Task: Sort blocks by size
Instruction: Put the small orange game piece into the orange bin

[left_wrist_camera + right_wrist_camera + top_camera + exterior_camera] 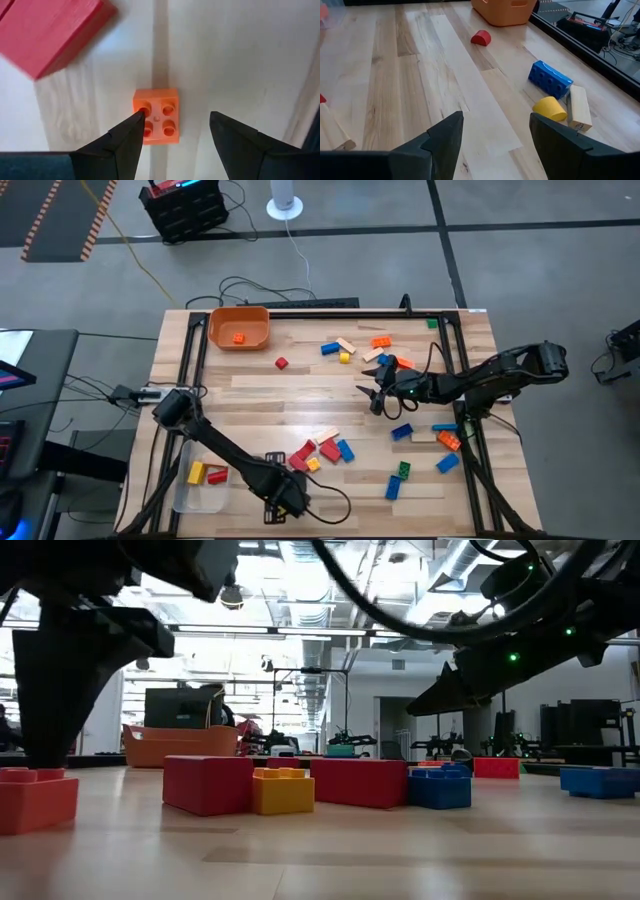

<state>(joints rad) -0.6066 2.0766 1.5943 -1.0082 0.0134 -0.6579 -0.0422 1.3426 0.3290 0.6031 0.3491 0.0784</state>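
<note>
My left gripper (285, 502) (177, 116) is open near the table's near edge, pointing down over a small orange four-stud block (156, 116) that lies studs up on the table. One finger stands over the block's corner, the other beside it. My right gripper (378, 395) (496, 116) is open and empty above the middle of the table. More blocks lie scattered: a red, yellow and blue cluster (322, 450), a group at the far middle (345, 348) and a group at the right (440, 435). My left gripper: one fingertip (136, 120) shows over the orange block's corner (145, 102), and the other stands clear of it. Whether the finger touches the block, I cannot tell. The block lies flat on the table.
An orange bin (238, 327) with one orange block stands at the far left. A clear tub (200, 480) with a yellow and a red block stands at the near left. A large red block (45, 30) lies close to my left gripper. A black frame (470, 380) rims the table.
</note>
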